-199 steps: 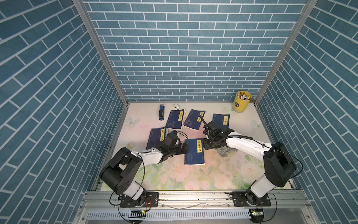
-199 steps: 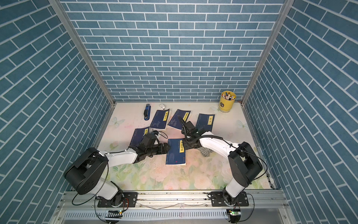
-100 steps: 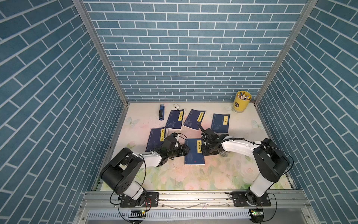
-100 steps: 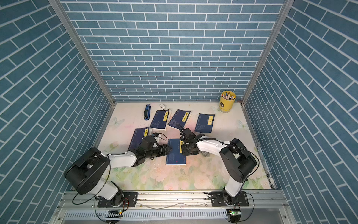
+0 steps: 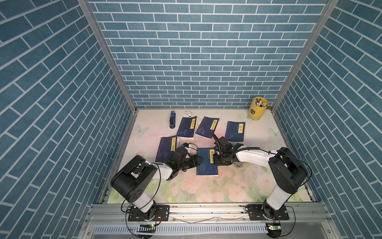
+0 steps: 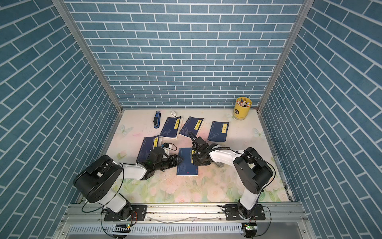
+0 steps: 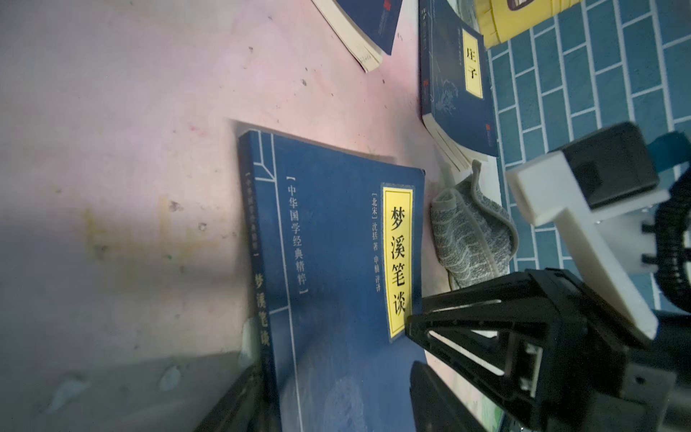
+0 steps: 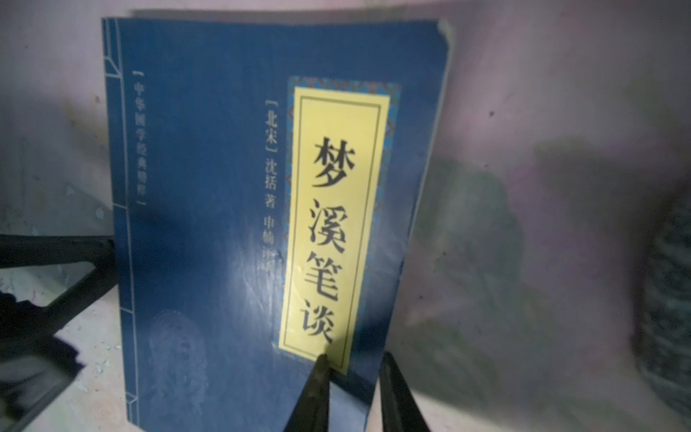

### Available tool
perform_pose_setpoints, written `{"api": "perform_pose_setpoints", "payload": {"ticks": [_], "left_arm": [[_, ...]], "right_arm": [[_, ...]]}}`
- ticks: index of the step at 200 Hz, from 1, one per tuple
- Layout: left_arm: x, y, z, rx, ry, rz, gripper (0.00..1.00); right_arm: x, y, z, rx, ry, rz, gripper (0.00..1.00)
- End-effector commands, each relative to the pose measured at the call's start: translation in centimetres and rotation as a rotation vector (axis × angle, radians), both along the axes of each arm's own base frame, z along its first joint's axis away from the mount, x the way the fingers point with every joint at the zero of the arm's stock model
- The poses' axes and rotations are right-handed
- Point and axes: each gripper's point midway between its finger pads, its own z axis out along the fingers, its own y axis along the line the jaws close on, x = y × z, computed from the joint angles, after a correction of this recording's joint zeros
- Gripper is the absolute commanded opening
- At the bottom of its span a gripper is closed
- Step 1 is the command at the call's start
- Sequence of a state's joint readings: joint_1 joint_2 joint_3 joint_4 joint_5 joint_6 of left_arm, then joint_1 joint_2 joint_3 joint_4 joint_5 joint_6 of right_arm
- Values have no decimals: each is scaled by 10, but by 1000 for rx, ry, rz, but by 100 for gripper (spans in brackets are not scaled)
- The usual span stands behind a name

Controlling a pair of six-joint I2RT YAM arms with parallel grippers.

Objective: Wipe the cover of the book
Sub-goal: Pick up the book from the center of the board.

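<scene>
A dark blue book [image 5: 206,166] with a yellow title label lies flat mid-table in both top views [image 6: 186,166]. My left gripper [image 5: 200,159] is at its spine side. In the left wrist view its jaws stand open [image 7: 336,392], one finger beside the spine, the other over the cover [image 7: 336,262]. My right gripper [image 5: 215,161] is at the book's right edge. Its fingers [image 8: 353,359] are pinched close on that edge, one fingertip on the label. A crumpled grey cloth [image 5: 238,165] lies loose on the table just right of the book [image 7: 471,232], partly behind the right arm.
Several more blue books [image 5: 235,130] lie behind and left of the middle one, the nearest [image 5: 166,149] under my left arm. A yellow pen cup [image 5: 257,110] stands at the back right, a blue stapler [image 5: 172,122] at the back left. Brick walls close in three sides.
My right gripper has come nearer and leftward onto the book's right edge, its jaws narrowing. The left gripper has slid right to the spine, its jaws narrowing too. The cloth has stayed put.
</scene>
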State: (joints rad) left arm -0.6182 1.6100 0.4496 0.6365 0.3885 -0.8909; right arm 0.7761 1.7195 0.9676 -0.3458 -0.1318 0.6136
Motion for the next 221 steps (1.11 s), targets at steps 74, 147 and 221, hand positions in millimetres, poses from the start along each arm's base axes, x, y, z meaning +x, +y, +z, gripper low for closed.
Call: {"api": "perform_pose_setpoints", "payload": {"ticks": [74,147,221], "left_arm": [[-6,-31,34,-208,-20,-94,45],[11,-5,21,-55,-9,-40,17],[43,29,45,184,-28,-127,0]], "right_arm": [[-15,2,-35,-10,82,-2,22],[-13,5,-35,-6,77,1,22],[17,11,11,-17,-60,43,39]]}}
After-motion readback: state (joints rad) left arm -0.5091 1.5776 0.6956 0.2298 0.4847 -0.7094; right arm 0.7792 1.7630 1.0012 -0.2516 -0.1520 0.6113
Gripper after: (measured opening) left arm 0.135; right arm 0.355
